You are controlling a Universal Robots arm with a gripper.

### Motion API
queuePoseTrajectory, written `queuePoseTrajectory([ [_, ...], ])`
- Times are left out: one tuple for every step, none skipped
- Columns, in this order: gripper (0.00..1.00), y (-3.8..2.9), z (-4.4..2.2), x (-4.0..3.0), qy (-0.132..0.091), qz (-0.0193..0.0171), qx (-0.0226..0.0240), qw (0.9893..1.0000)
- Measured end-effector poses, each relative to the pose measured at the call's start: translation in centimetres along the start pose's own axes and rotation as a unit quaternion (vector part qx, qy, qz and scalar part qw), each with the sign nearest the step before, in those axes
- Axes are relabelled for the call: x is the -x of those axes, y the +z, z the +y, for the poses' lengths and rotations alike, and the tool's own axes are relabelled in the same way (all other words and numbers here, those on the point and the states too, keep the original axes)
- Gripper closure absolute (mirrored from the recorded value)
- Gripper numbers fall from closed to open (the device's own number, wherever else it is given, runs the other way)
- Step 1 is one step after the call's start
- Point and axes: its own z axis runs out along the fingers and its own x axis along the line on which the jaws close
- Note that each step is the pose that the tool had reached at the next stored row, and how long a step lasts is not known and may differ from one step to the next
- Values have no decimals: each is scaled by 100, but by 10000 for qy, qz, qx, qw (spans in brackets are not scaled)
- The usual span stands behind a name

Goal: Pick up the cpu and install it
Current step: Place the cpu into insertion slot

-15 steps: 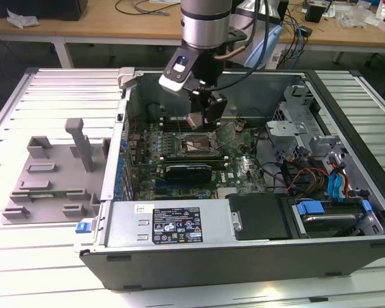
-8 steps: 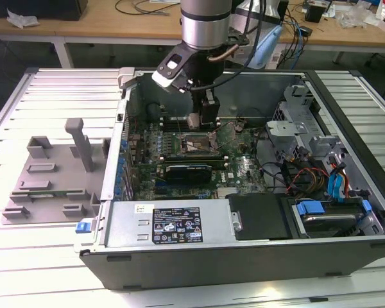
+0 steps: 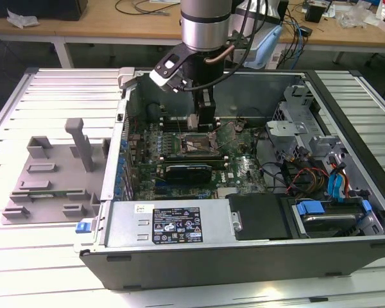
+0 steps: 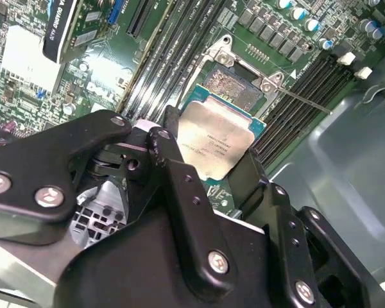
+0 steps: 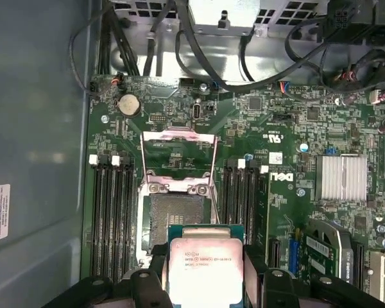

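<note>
Small square silver-topped cpu (image 5: 205, 263) gripped by two opposite edges in the black claw (image 5: 206, 285), which is closed on it. It is held level, likely for flat seating, just over the near edge of the open metal-framed socket (image 5: 174, 215). The socket's hinged load plate (image 5: 178, 156) is raised.

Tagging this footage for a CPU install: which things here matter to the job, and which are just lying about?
In the job: cpu, held by the gripper; open socket.
Lying about: grey fixture tray; power supply; blue-tabbed drive bay.
</note>
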Motion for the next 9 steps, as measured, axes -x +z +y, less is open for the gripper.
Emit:
queuePoseTrajectory([
  [45, 13, -1, 0, -79, 3, 2, 10000],
  [45, 32, -2, -1, -186, 8, 4, 9998],
  [45, 52, -3, -1, -203, 9, 4, 9998],
  [45, 80, -4, -2, -204, 9, 4, 9998],
  [45, 103, -5, -2, -204, 9, 4, 9998],
  [45, 133, -6, -2, -204, 9, 4, 9998],
  [45, 146, -7, -2, -204, 9, 4, 9998],
  [45, 159, -8, -3, -204, 9, 4, 9998],
  [45, 164, -8, -3, -204, 9, 4, 9998],
])
